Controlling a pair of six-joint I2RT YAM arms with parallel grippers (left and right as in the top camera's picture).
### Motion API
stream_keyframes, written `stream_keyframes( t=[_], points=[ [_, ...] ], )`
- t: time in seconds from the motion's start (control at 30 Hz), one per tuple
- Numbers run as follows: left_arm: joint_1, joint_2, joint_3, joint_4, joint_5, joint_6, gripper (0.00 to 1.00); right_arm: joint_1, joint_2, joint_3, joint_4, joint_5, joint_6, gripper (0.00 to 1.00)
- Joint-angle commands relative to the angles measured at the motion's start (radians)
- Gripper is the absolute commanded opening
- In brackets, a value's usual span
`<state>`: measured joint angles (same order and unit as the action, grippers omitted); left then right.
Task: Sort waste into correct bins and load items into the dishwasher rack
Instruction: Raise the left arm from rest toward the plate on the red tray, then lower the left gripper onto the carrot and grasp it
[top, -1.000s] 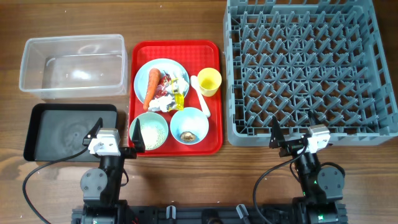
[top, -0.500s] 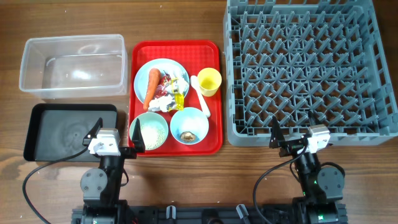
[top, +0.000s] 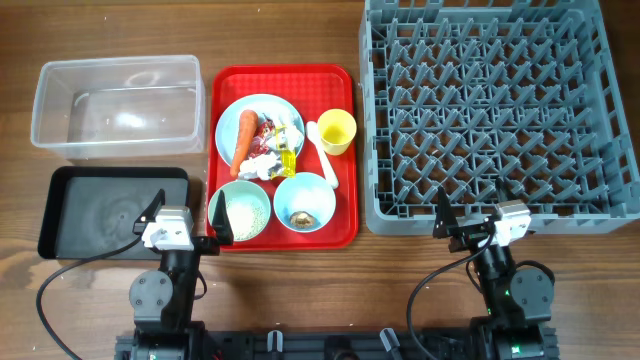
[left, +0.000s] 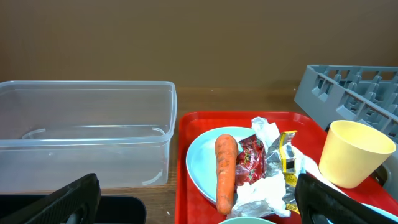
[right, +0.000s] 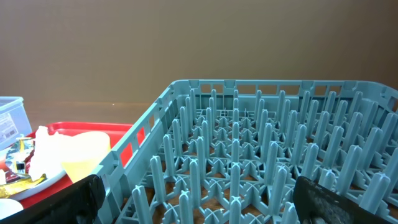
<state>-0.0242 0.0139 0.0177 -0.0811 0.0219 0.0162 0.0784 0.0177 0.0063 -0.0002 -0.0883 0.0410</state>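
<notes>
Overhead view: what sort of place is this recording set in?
Probably a lab bench staged as a dish-clearing station rather than a real kitchen: a wooden table with a grey dishwasher rack and a loaded red serving tray.

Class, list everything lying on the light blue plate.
On the plate lie a carrot, crumpled tissue, and red and yellow wrappers. Whatever sits beneath that pile is covered.

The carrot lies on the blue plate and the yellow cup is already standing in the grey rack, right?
Not quite. The carrot does lie on the blue plate, but the yellow cup stands on the red tray beside it, not in the grey rack. The overhead view shows this.
</notes>
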Motion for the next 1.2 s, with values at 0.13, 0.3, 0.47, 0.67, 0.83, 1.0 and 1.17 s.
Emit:
stream_keyframes(
  t=[0.13,0.3,0.47,0.67,0.83,1.0,1.17],
  points=[
    [0.001,-0.007,-0.012,0.007,0.004,-0.010,1.00,-0.004,0.000,-0.001,0.004,0.006,0.014,1.00],
    [0.001,-0.007,-0.012,0.007,0.004,-0.010,1.00,-0.004,0.000,-0.001,0.004,0.006,0.014,1.00],
    [0.001,-0.007,-0.012,0.025,0.016,-0.010,1.00,-0.004,0.000,-0.001,0.004,0.006,0.014,1.00],
    [0.001,-0.007,-0.010,0.049,0.115,-0.010,1.00,-0.004,0.000,-0.001,0.004,0.006,0.014,1.00],
    [0.001,-0.007,0.123,-0.029,0.218,-0.006,1.00,-0.004,0.000,-0.001,0.004,0.006,0.014,1.00],
    [0.001,0.059,0.373,-0.159,0.217,0.002,1.00,-0.004,0.000,-0.001,0.004,0.006,0.014,1.00],
    [0.001,0.342,0.667,-0.337,0.254,0.001,1.00,-0.004,0.000,-0.001,0.004,0.006,0.014,1.00]
  ],
)
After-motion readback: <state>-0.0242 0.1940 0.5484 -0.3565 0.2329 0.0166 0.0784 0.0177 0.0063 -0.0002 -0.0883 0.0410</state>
